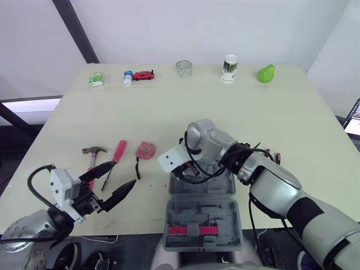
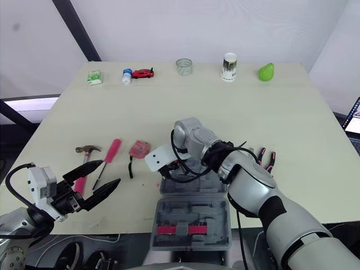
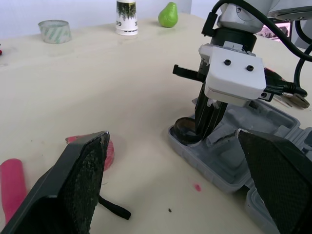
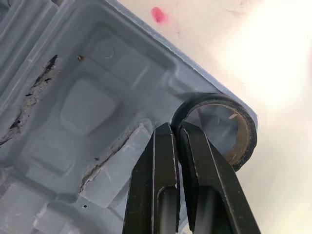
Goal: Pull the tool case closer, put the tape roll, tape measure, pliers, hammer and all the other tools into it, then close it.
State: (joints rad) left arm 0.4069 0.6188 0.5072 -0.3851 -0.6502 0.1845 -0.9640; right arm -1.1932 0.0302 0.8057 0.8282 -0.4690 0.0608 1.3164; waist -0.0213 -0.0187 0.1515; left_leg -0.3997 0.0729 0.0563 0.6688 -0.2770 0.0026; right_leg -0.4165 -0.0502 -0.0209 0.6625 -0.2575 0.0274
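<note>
The grey tool case (image 1: 236, 225) lies open at the table's front edge. My right gripper (image 4: 175, 129) is shut on the wall of the black tape roll (image 4: 234, 131), holding it at the far left corner of the case (image 3: 229, 165). Left of the case lie the red tape measure (image 1: 145, 149), a pink-handled screwdriver (image 1: 115, 154) and the hammer (image 1: 93, 152). The pliers (image 2: 265, 158) rest on the table to the right of the case. My left gripper (image 1: 112, 185) hovers open near the front left, just in front of the hammer and screwdriver, holding nothing.
Along the far edge stand a green box (image 1: 97, 79), a small bottle with a red toy car (image 1: 143, 75), a clear tape ring (image 1: 184, 68), a white can (image 1: 229, 68) and a green pear (image 1: 266, 73). A laptop (image 1: 354, 121) shows at the right.
</note>
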